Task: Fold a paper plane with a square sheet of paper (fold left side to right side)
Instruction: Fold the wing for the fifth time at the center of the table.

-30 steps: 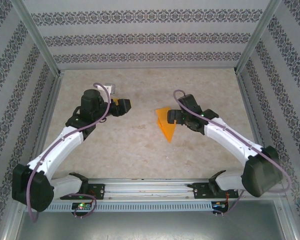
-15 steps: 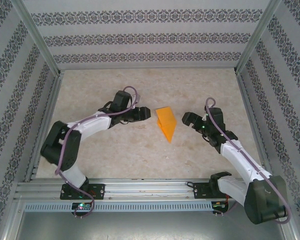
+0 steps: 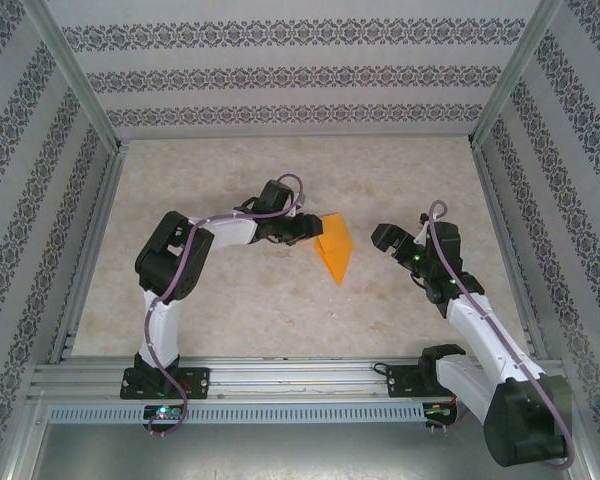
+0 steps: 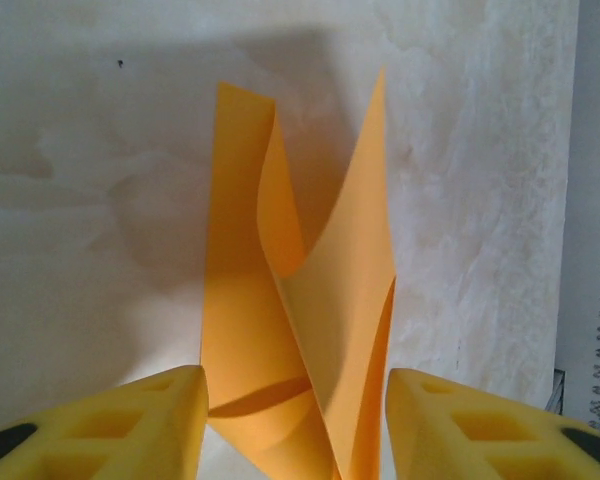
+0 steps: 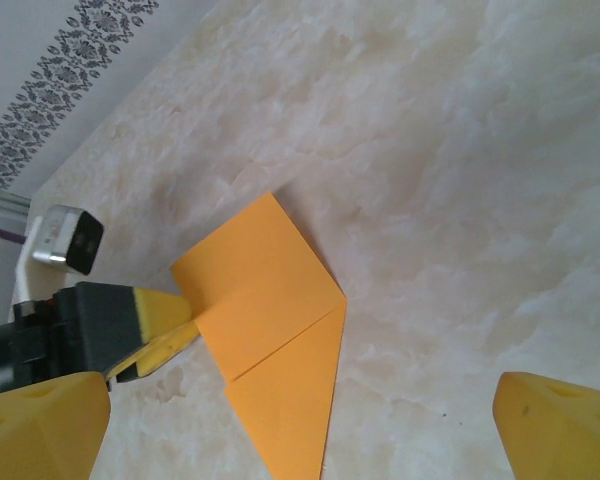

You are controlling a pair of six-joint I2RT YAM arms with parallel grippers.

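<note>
My left pincer (image 3: pixel 310 228) is spread on either side of the raised flaps of the folded square sheet of paper (image 3: pixel 335 255) near the tabletop's (image 3: pixel 230 290) middle, while my right pincer (image 3: pixel 380 240), spread too, hovers near the sheet without touching it.

The orange paper (image 3: pixel 336 252) lies folded into a wedge near mid-table (image 3: pixel 230 295), point toward the arm bases. The left gripper (image 3: pixel 309 228) meets its far left edge. The right gripper (image 3: pixel 384 240) stands apart on its right.
</note>
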